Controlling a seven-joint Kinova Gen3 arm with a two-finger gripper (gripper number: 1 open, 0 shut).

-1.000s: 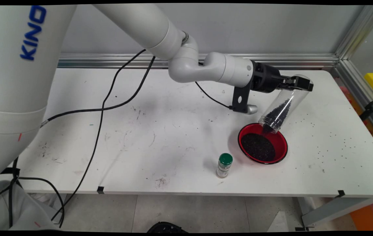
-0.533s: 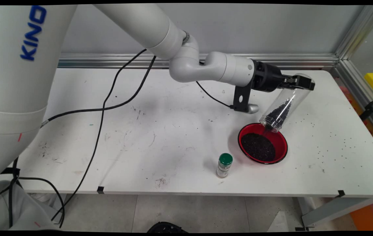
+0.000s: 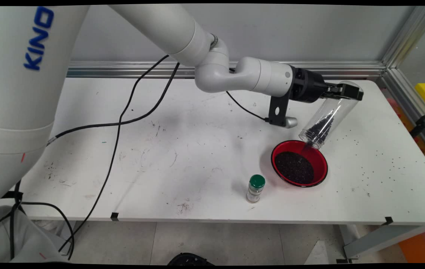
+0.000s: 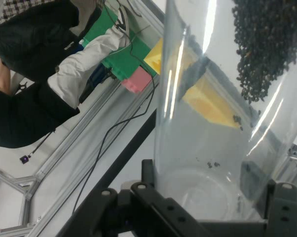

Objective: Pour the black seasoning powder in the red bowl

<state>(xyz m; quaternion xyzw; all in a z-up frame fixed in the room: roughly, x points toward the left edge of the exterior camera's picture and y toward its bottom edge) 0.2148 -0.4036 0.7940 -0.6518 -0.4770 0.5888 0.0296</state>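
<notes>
Nearest you, low and right of centre in the main view, a small jar with a green cap (image 3: 256,188) stood upright on the white table (image 3: 182,149), just left of a red bowl (image 3: 299,163) but not touching it. The bowl held a bed of dark grains (image 3: 294,167), and stray grains lay scattered across the table toward the right edge of the frame. Above the bowl's upper right rim hung the open mouth of a clear plastic bottle (image 3: 328,116), tilted steeply mouth-down, with dark grains gathered in its lower part and a thin trickle dropping into the bowl. At the bottle's raised base, in the upper right of the frame, you had the gripper (image 3: 343,92) reaching in level from the left, its jaws pinching that base end. The hand view showed the bottle (image 4: 222,123) rising between the black fingers (image 4: 153,197), with grains (image 4: 262,44) massed at the upper right.
</notes>
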